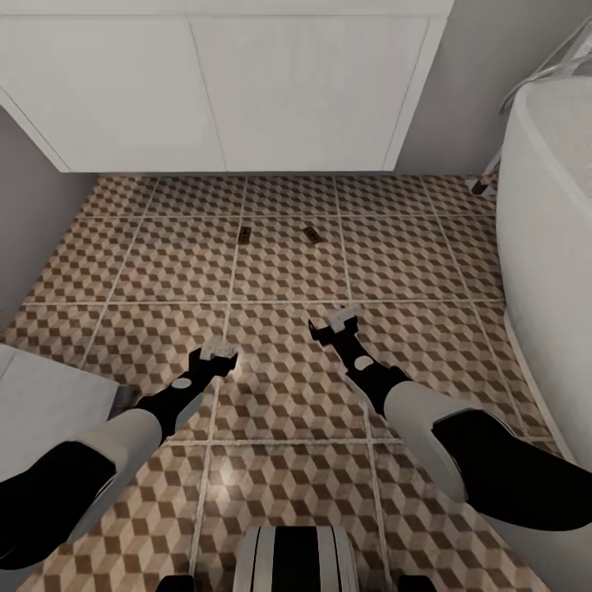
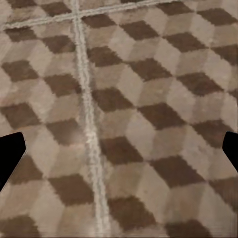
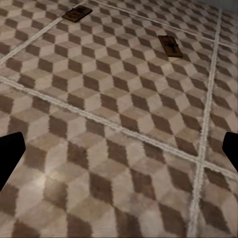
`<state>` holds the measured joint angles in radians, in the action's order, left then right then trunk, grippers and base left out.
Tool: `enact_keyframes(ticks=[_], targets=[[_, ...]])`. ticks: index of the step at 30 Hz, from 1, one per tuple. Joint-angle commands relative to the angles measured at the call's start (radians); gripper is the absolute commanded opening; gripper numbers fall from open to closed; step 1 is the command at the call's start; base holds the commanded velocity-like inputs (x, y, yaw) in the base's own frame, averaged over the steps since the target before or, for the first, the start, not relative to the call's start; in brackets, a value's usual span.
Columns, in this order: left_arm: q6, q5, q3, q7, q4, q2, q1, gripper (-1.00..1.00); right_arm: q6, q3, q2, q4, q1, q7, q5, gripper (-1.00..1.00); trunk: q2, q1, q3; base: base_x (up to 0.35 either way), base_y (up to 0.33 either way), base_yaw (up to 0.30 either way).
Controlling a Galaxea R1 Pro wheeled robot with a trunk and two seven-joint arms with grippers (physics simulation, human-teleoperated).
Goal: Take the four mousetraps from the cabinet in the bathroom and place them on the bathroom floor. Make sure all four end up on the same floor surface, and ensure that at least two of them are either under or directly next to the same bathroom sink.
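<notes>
Two mousetraps lie flat on the cube-patterned bathroom floor (image 1: 279, 271), one (image 1: 244, 235) to the left of the other (image 1: 312, 235), a short way in front of the white vanity unit (image 1: 222, 90). The right wrist view shows both, one (image 3: 77, 14) and the other (image 3: 170, 46), well ahead of the fingers. My right gripper (image 1: 339, 318) (image 3: 119, 153) hangs open over bare tiles, nearer to me than the traps. Further left and closer to me, my left gripper (image 1: 217, 351) (image 2: 119, 153) is open over a grout line. The sink's basin is out of view.
A white curved bathtub (image 1: 547, 247) fills the right side, with chrome pipework (image 1: 543, 70) above it. A grey wall (image 1: 29, 214) bounds the left, and a white object (image 1: 41, 395) sits low beside my left arm.
</notes>
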<state>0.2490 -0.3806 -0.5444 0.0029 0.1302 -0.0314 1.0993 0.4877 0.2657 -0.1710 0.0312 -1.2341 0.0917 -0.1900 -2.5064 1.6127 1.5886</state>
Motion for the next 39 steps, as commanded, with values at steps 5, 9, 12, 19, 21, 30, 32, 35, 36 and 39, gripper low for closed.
enact_keyframes(ticks=[5, 9, 12, 19, 21, 30, 32, 35, 36, 39], targets=[[0.08, -0.009, -0.008, -0.026, -0.076, 0.003, 0.0, 1.0, 0.028, 0.003, 0.005, -0.008, 0.026, 0.01, -0.01, 1.0, 0.001, -0.002, -0.019, 0.0, 0.0, 0.0], [0.139, -0.009, -0.008, -0.034, -0.136, 0.011, -0.001, 1.0, 0.039, 0.003, 0.008, -0.009, 0.052, 0.009, -0.011, 1.0, 0.002, -0.004, -0.034, 0.0, 0.0, 0.0], [0.16, -0.009, -0.008, -0.035, -0.148, 0.014, -0.001, 1.0, 0.043, 0.003, 0.008, -0.009, 0.059, 0.009, -0.011, 1.0, 0.003, -0.006, -0.046, 0.0, 0.0, 0.0], [0.255, -0.01, -0.008, -0.036, -0.202, 0.017, -0.023, 1.0, 0.101, 0.003, 0.008, -0.011, 0.107, 0.01, -0.011, 1.0, 0.004, -0.009, -0.073, 0.0, 0.0, 0.0], [0.268, -0.01, -0.008, -0.036, -0.203, 0.015, -0.034, 1.0, 0.104, 0.003, 0.008, -0.011, 0.124, 0.01, -0.011, 1.0, 0.005, -0.01, -0.081, 0.0, 0.0, 0.0], [0.327, -0.01, -0.008, -0.038, -0.207, 0.013, -0.099, 1.0, 0.164, 0.003, 0.016, -0.011, 0.209, 0.01, -0.012, 1.0, 0.02, -0.02, -0.114, 0.0, 0.0, 0.0], [0.341, -0.01, -0.008, -0.038, -0.207, 0.013, -0.111, 1.0, 0.178, 0.003, 0.021, -0.011, 0.224, 0.011, -0.011, 1.0, 0.034, -0.028, -0.12, 0.0, 0.0, 0.0], [0.374, -0.01, -0.008, -0.038, -0.207, 0.013, -0.132, 1.0, 0.194, 0.003, 0.027, -0.011, 0.248, 0.011, -0.011, 1.0, 0.055, -0.04, -0.13, 0.0, 0.0, 0.0], [0.393, -0.01, -0.008, -0.037, -0.208, 0.013, -0.142, 1.0, 0.198, 0.003, 0.03, -0.011, 0.261, 0.011, -0.011, 1.0, 0.062, -0.043, -0.133, 0.0, 0.0, 0.0], [0.436, -0.01, -0.008, -0.036, -0.208, 0.006, -0.178, 1.0, 0.205, 0.003, 0.04, -0.011, 0.304, 0.011, -0.011, 1.0, 0.083, -0.055, -0.142, 0.0, 0.0, 0.0]])
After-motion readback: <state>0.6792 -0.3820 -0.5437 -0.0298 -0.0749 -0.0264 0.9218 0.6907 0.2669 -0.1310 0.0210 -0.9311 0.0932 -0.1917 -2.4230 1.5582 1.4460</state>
